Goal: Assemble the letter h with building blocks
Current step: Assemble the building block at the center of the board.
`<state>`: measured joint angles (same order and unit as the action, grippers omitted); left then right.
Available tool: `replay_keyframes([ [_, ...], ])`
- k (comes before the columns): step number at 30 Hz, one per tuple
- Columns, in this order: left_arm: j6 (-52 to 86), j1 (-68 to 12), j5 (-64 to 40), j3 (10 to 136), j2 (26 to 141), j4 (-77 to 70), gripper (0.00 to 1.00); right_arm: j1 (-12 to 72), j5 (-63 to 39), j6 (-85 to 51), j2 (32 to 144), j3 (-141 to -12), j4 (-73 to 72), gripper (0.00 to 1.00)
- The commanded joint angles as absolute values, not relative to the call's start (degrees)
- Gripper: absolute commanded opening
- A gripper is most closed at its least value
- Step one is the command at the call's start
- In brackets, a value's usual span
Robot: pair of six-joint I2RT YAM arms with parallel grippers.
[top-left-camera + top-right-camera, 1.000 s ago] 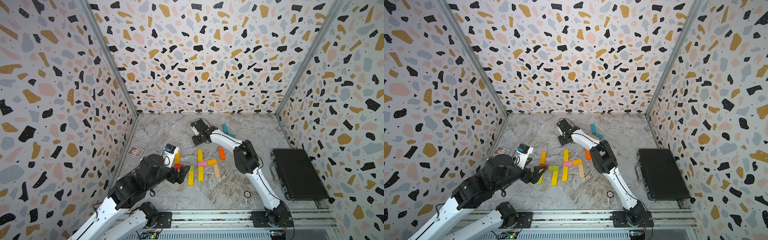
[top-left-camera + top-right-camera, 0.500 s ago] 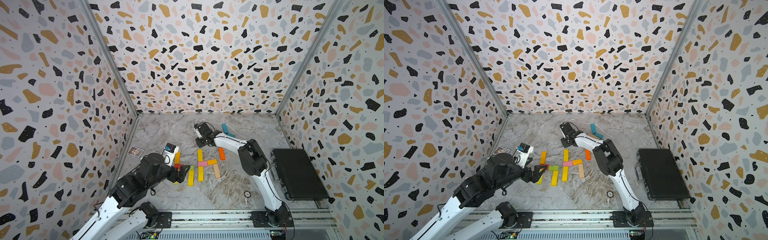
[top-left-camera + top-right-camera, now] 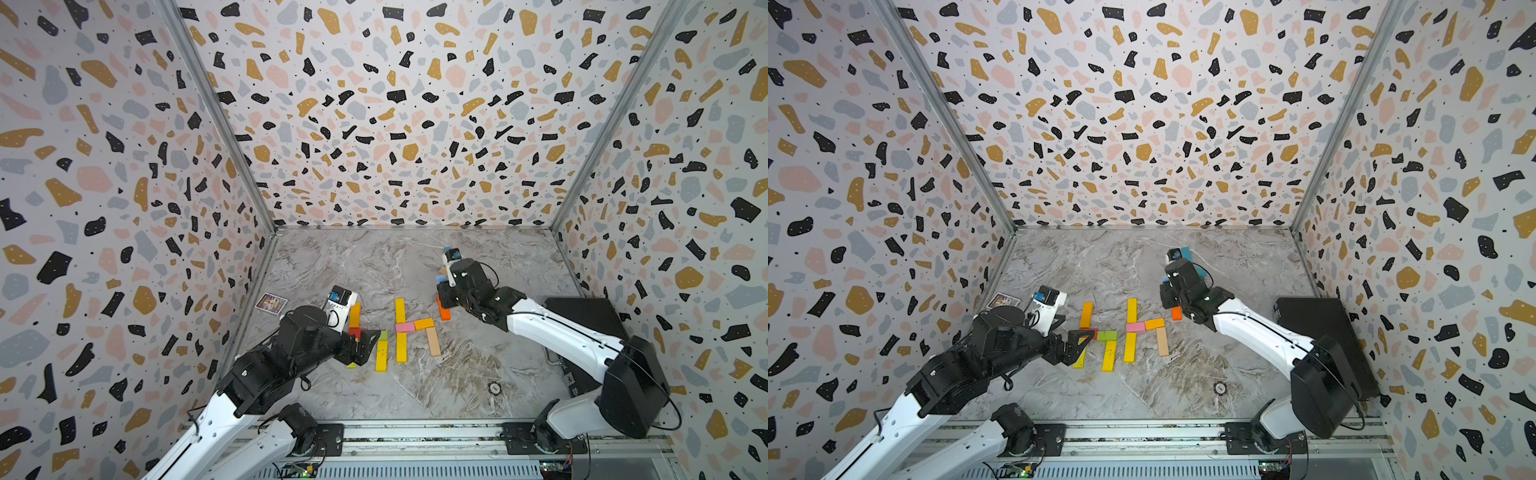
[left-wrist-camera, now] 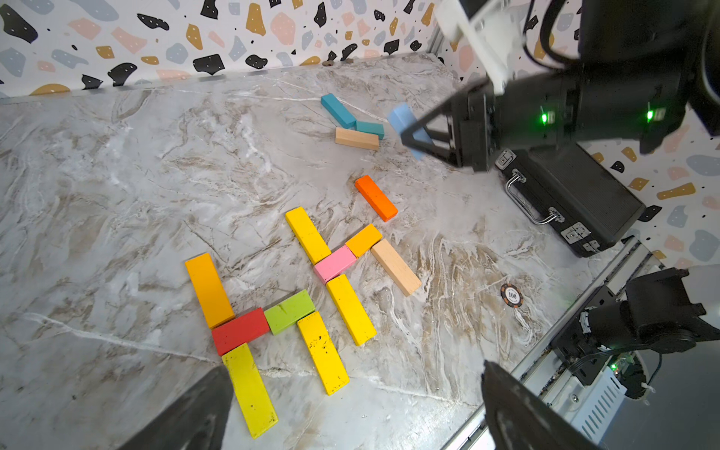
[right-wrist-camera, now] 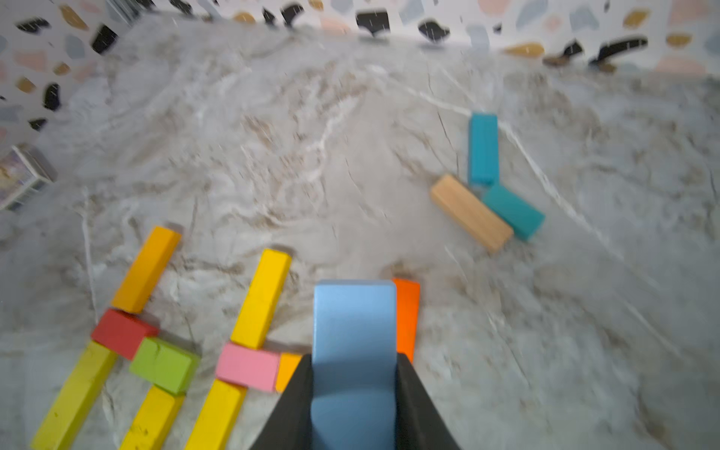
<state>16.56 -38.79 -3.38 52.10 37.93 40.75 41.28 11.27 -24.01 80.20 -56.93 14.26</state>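
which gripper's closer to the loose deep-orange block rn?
Right. The right gripper, shut on a blue block, hangs close above the deep-orange block; the left gripper is open near the red block, farther off.

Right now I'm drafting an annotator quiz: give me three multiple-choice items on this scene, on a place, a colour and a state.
1. The pink block lies: A) between two yellow bars; B) alone, touching nothing; C) stacked on another block.
2. The block in the right hand is: A) red; B) light blue; C) green.
3. The left hand is: A) shut on nothing; B) shut on a block; C) open and empty.
Answers: 1 A, a yellow bar flanks each side; 2 B, clamped in the right wrist view; 3 C, fingers wide apart, nothing between.
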Motion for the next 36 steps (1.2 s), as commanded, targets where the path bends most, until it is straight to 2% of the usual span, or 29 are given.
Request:
replay_keyframes([
  [1, 16.8, -38.4, -5.1, 51.5, 37.7, 38.1, 0.99, 41.5, 12.3, -30.3, 75.0, -49.7, 20.8, 0.25],
  [8, 17.0, -38.3, -5.5, 51.6, 38.2, 37.9, 0.99, 41.5, 9.4, -38.7, 73.3, -38.2, 16.4, 0.26],
  [20, 16.8, -38.1, -4.6, 51.6, 38.3, 38.3, 0.99, 41.3, 9.9, -45.1, 78.7, -34.7, 12.4, 0.29],
  [28, 16.8, -38.0, -4.8, 51.7, 38.4, 38.3, 0.99, 40.2, 8.6, -46.0, 80.2, -35.4, 12.6, 0.59],
  [32, 16.8, -38.1, -5.0, 51.6, 38.3, 38.3, 0.99, 39.7, 10.8, -45.2, 77.2, -35.7, 16.1, 0.66],
  [36, 16.8, -38.0, -5.3, 51.7, 38.3, 38.2, 0.99, 39.1, 14.6, -43.2, 72.8, -36.2, 21.6, 0.67],
])
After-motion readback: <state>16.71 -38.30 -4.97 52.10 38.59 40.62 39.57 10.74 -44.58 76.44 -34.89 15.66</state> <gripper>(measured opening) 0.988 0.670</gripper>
